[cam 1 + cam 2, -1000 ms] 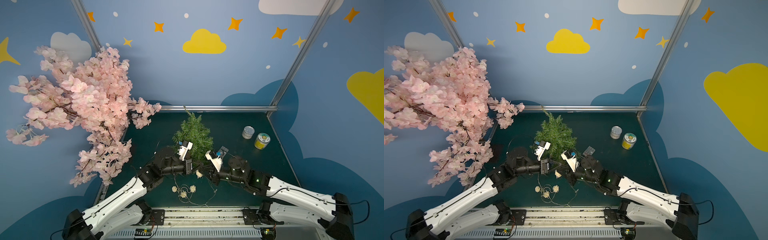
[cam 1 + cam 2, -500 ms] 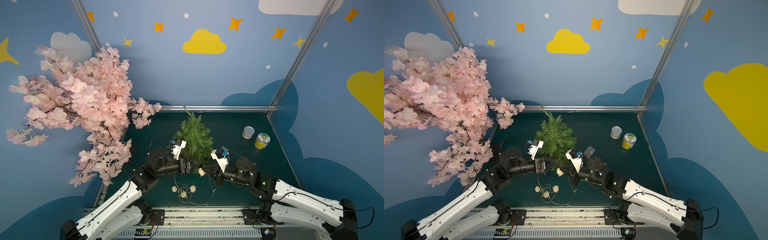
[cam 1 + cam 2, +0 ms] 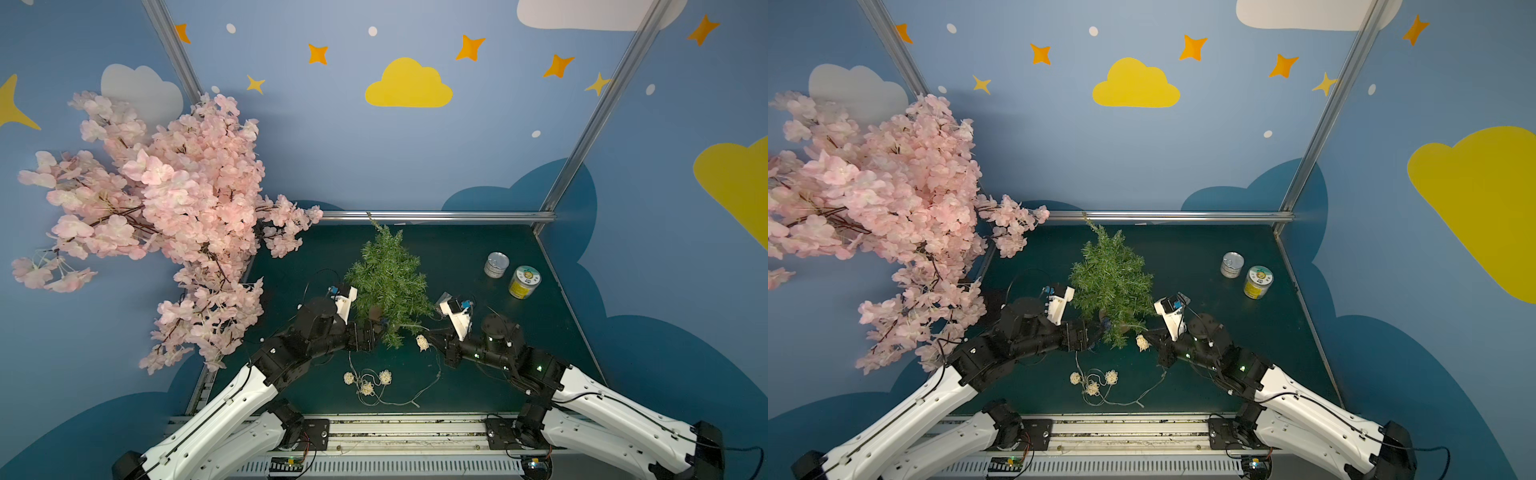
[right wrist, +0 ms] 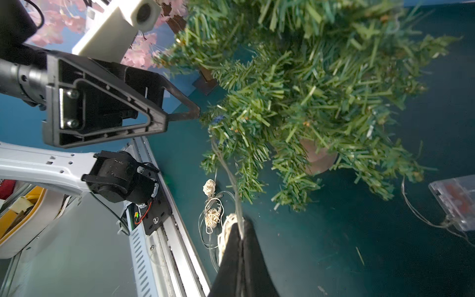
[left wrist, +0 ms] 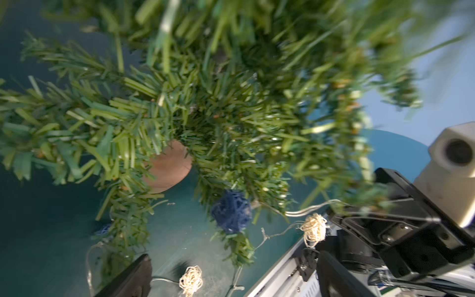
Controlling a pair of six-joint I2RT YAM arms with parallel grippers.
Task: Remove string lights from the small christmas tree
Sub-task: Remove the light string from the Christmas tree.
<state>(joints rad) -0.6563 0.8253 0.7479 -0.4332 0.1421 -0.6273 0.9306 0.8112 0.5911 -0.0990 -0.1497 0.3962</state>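
Lights [image 4: 227, 167] run from right gripper [image 4: 240, 228] (pinching wire) into tree [image 3: 388, 274]; blue ball [image 5: 231, 214] snagged low; left gripper [image 3: 372, 332], agape and empty, nearer.

The small christmas tree [image 3: 388, 274] is green, its base [image 5: 168, 168] tan; the string lights [image 3: 367, 388] bear cream and blue balls.

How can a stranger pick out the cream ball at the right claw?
Start at the small christmas tree in the middle of the dark green table. Beside its lowest branches, one cream woven ball sits at the tip of the shut right claw. Three similar balls lie together nearer the front, away from any claw.
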